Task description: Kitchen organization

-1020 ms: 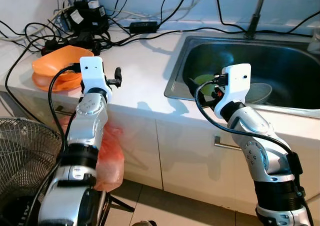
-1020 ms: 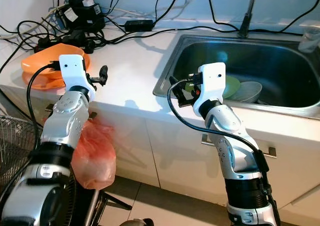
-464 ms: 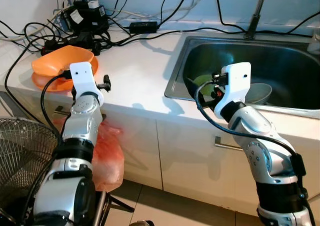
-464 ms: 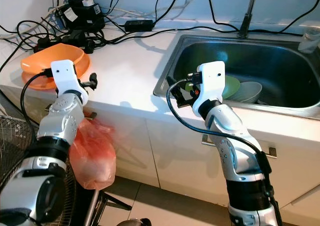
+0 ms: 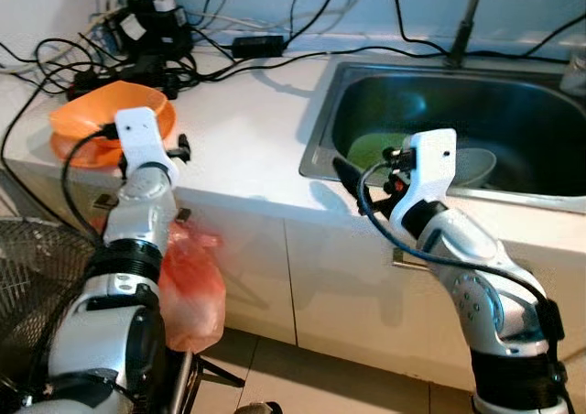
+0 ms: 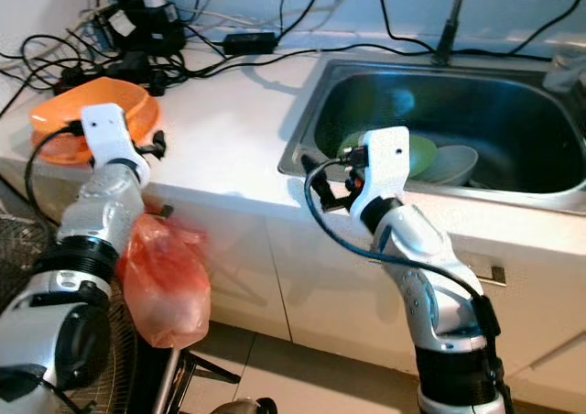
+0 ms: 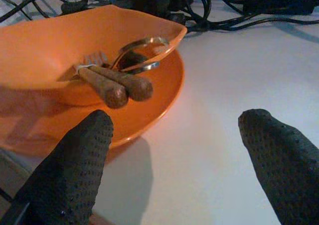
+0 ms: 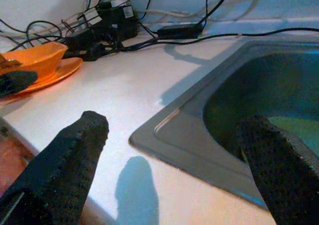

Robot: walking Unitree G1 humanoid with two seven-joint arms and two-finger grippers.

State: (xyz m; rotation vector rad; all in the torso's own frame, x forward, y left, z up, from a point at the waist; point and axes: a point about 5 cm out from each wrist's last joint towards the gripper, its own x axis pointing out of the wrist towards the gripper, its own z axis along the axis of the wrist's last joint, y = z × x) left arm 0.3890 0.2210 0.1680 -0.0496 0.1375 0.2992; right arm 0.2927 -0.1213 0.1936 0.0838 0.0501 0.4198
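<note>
An orange bowl [image 5: 96, 112] sits on an orange plate [image 7: 149, 103] at the counter's left end. Utensils with wooden handles [image 7: 119, 84] lie in the bowl. My left gripper [image 7: 184, 135] hovers low over the white counter just right of the plate, open, with nothing between its fingers. A steel sink [image 5: 320, 148] holds a green plate [image 5: 375, 145] and a pale bowl [image 5: 476, 163]. My right gripper [image 8: 174, 130] is open and empty over the sink's front left corner, at the counter edge.
Tangled black cables and power adapters [image 5: 146, 38] crowd the back of the counter. A faucet [image 5: 467, 20] rises behind the sink. An orange plastic bag [image 5: 188, 286] hangs at the cabinet front beside a wire fan guard [image 5: 37, 286].
My left gripper has moved left along the counter edge, closer to the orange bowl and plate. The right gripper has barely shifted. The camera has moved slightly.
</note>
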